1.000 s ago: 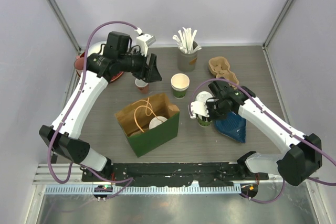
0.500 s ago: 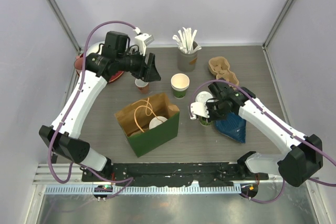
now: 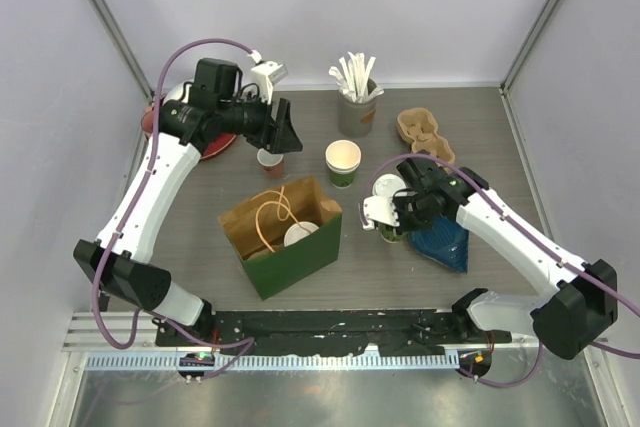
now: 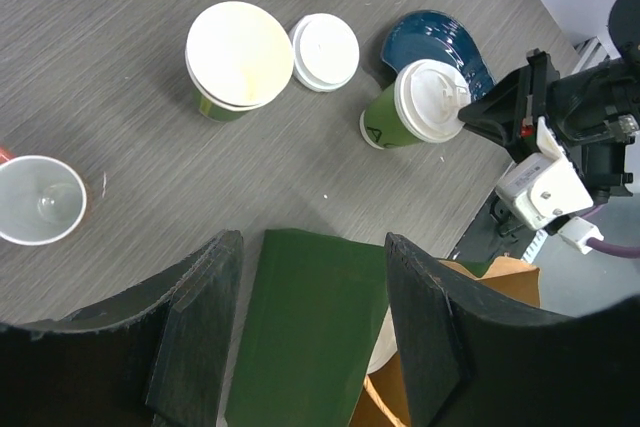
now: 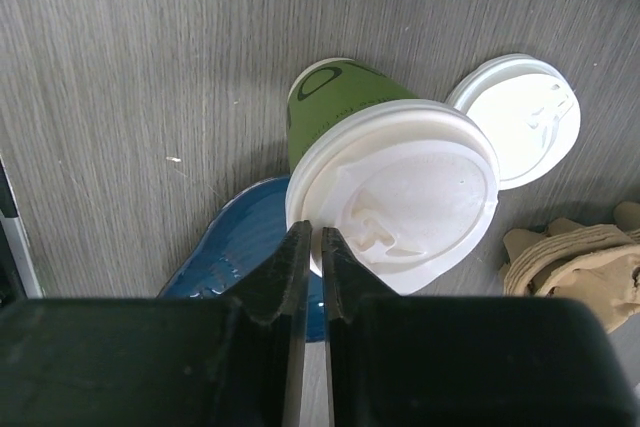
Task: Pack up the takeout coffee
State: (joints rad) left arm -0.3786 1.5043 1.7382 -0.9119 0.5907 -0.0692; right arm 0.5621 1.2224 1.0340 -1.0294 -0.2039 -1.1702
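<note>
– Green paper cup with a white plastic lid (image 5: 390, 182): where is it?
– On the grey wood-grain bench (image 3: 500, 147), right of the open green paper bag (image 3: 300, 259) and just beside a dark blue pouch (image 3: 445, 242). In the left wrist view it leans.
– And the right hand (image 5: 315, 232)?
– Its fingers are pinched nearly together on the rim of that lid, at the edge nearest its own camera.
– The left hand (image 4: 312, 247)?
– Fingers wide apart, nothing between them. It hangs in the air behind the bag, near a small red-and-white cup (image 3: 270, 162).
– Any other coffee things out?
– A second green paper cup (image 3: 343, 160), open with a cream inside, stands upright behind the bag. A loose round white lid (image 3: 388, 186) lies flat on the bench between that cup and the lidded one, just beside both.
– Inside the bag?
– Another round white lid (image 3: 298, 235) shows against the brown lining, beside the cord handles (image 3: 272, 219). Whether a cup sits under it I cannot tell.
– And at the back?
– A grey pot of pale flat stir sticks (image 3: 355, 112), with a brown pulp cup carrier (image 3: 422, 132) to its right.
</note>
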